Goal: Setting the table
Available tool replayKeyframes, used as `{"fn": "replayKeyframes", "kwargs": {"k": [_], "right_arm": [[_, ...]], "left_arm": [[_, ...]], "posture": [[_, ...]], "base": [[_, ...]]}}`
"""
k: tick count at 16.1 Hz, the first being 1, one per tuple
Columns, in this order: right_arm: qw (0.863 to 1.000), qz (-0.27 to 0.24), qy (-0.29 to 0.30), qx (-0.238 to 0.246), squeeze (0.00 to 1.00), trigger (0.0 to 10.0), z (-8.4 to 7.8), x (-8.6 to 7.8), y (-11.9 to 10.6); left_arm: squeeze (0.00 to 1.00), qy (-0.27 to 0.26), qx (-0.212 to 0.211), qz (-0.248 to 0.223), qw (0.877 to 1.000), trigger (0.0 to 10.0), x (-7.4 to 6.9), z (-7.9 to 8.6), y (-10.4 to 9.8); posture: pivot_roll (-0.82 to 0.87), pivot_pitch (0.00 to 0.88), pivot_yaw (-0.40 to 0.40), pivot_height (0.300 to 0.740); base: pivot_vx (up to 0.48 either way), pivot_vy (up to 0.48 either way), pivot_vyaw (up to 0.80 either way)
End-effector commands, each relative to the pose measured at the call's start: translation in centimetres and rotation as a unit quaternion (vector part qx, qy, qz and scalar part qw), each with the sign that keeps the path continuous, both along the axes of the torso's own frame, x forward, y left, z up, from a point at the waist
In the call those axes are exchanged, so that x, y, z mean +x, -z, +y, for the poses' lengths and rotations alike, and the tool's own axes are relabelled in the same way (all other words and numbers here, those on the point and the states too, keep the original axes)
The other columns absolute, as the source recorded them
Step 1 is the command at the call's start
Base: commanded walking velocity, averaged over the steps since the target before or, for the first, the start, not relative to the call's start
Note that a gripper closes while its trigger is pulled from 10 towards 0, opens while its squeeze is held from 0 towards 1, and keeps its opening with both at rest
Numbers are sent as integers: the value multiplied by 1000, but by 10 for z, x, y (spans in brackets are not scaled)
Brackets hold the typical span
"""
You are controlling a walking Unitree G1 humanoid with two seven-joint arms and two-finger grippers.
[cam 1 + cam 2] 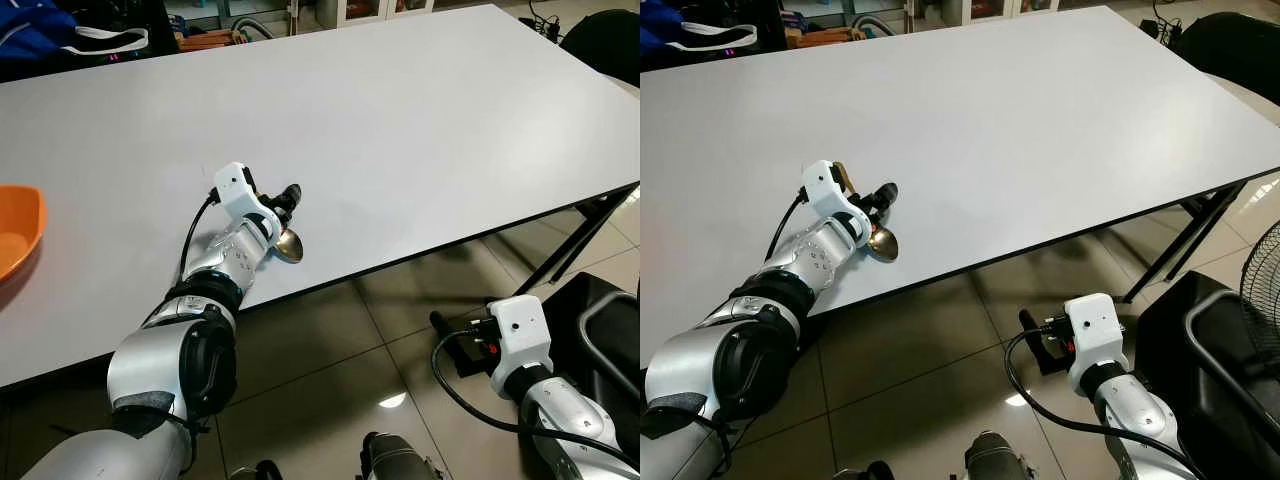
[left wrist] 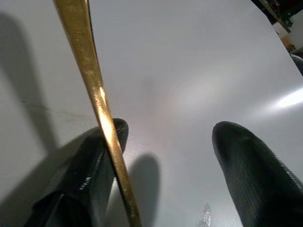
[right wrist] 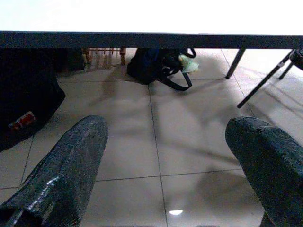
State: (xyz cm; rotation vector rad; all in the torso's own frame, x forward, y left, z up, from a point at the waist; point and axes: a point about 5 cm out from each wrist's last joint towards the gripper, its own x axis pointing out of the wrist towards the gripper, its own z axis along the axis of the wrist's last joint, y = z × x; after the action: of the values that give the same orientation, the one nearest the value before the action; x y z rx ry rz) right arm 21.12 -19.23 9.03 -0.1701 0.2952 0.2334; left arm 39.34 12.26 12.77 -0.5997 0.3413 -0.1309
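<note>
A gold spoon lies on the white table near its front edge, its bowl by my left wrist. In the left wrist view the spoon's handle runs slantwise across one black finger. My left gripper rests low over the table, open, with a wide gap to the other finger. An orange bowl sits at the table's left edge. My right gripper hangs open below table height, over the tiled floor, holding nothing.
Table legs stand at the right. A black chair or bin is close to my right arm, and a fan stands beyond it. Dark bags lie under the table's far side. Bags sit behind the table.
</note>
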Motion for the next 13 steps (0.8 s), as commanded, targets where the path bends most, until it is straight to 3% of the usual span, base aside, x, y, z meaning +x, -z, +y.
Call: {"fn": "replayKeyframes", "kwargs": {"k": [1,10,12,13], "right_arm": [[1000,17,4,-3,0,10000,-4,-4,6],[1000,20,-3,-6,0,10000,-4,-2,7],[1000,20,-5,-7,0,10000,-4,-2,7],[1000,20,-5,-8,0,10000,-4,-3,6]], "left_arm": [[1000,4,11,93,996,10000,-20,3,40],[1000,15,37,97,994,10000,-20,7,41],[1000,31,82,105,991,10000,-19,8,40],[118,39,112,109,987,10000,-19,10,39]], "posture": [[-412,135,19,740],[-403,111,14,740],[-406,110,13,740],[-407,110,12,740]], "base": [[0,0,0],[0,0,0],[0,0,0],[0,0,0]]}}
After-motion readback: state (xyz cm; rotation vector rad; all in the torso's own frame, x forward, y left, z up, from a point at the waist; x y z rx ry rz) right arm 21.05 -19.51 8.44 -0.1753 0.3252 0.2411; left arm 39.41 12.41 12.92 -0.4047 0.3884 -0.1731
